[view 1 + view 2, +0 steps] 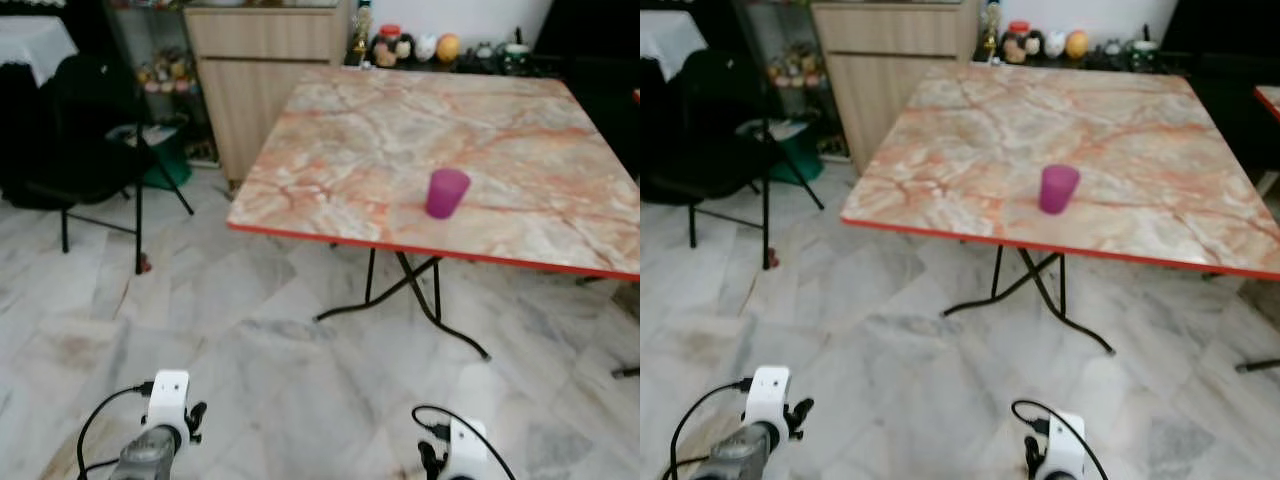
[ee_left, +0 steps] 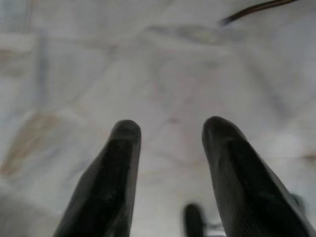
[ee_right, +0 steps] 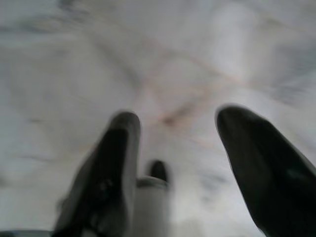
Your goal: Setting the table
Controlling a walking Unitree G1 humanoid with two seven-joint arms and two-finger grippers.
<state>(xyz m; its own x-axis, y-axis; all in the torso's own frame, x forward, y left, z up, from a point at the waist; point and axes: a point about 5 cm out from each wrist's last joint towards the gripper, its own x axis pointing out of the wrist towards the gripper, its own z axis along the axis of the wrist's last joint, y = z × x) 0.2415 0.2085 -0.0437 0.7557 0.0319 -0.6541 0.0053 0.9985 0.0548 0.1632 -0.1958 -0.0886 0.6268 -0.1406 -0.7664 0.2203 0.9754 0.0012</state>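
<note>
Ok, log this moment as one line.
phase: approach | purple plastic cup upright on marble-patterned folding table | left pincer open, empty | right pincer open, empty

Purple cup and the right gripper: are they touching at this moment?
Apart. In the left eye view the purple cup stands alone on the marble table; the right wrist view shows the right gripper open over bare floor.

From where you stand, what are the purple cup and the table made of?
The purple cup looks like plastic: one solid matte colour, no shine. The table has a marble-patterned top with orange veins and a red edge, probably a printed laminate rather than stone, since it sits on thin black folding legs that look like metal.
</note>
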